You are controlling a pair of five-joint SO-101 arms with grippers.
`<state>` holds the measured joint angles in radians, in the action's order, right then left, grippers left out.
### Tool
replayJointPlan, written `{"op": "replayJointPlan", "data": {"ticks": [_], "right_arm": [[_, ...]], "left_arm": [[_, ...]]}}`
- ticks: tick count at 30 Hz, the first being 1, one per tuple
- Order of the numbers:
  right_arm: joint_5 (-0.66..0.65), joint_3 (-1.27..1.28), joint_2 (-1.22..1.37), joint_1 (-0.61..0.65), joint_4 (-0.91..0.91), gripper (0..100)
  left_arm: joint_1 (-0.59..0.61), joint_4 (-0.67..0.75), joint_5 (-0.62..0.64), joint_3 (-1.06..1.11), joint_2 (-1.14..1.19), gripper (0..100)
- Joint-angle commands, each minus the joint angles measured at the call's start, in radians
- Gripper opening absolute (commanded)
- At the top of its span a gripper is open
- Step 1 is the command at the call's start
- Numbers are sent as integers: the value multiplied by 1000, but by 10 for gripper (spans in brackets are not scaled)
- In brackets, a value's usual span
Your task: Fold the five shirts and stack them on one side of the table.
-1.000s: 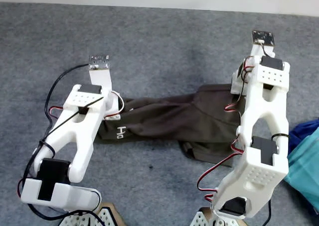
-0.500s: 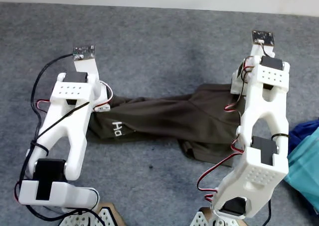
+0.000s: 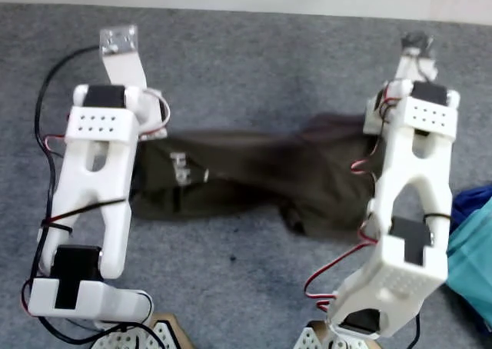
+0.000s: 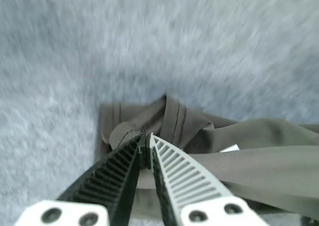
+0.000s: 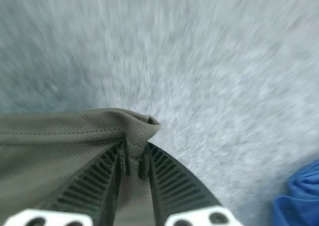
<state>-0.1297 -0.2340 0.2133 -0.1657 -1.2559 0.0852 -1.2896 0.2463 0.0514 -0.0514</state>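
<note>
Lying across the grey desk (image 3: 254,64), the olive shirt (image 3: 254,176) stretches as a rumpled band between the two arms, its middle resting on the surface and a fold bunched on the near side. It looks light, thin and wholly limp, so I judge it will droop and crease wherever it is unsupported. Holding it at two far-apart points on a hem or seam and keeping it taut should serve best, since a pinch in the middle would merely gather cloth. At the desk's right edge lie a blue shirt (image 3: 469,203) and, nearer the arm bases, a teal shirt (image 3: 473,264), side by side. The left claw (image 4: 145,141) is closed tight on a stitched fold at one end of the olive shirt. The right claw (image 5: 133,159) is pinched closed on a corner at the other end. By count: three shirts, two arms, two claws.
</note>
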Motion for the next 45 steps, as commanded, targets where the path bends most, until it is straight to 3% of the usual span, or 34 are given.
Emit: {"op": "replayJointPlan", "data": {"ticks": [1,22,36,45], "right_arm": [[3,-108,-165,-18,-35,9],[-48,-134,-608,-21,-182,9],[-78,170,-651,-21,-206,12],[-127,426,-651,-22,-96,10]], "left_arm": [[-15,-44,9,-174,-4,6],[-8,-428,9,-737,-15,6],[1,-457,11,-740,-7,6],[-90,-453,11,-581,-8,6]]}}
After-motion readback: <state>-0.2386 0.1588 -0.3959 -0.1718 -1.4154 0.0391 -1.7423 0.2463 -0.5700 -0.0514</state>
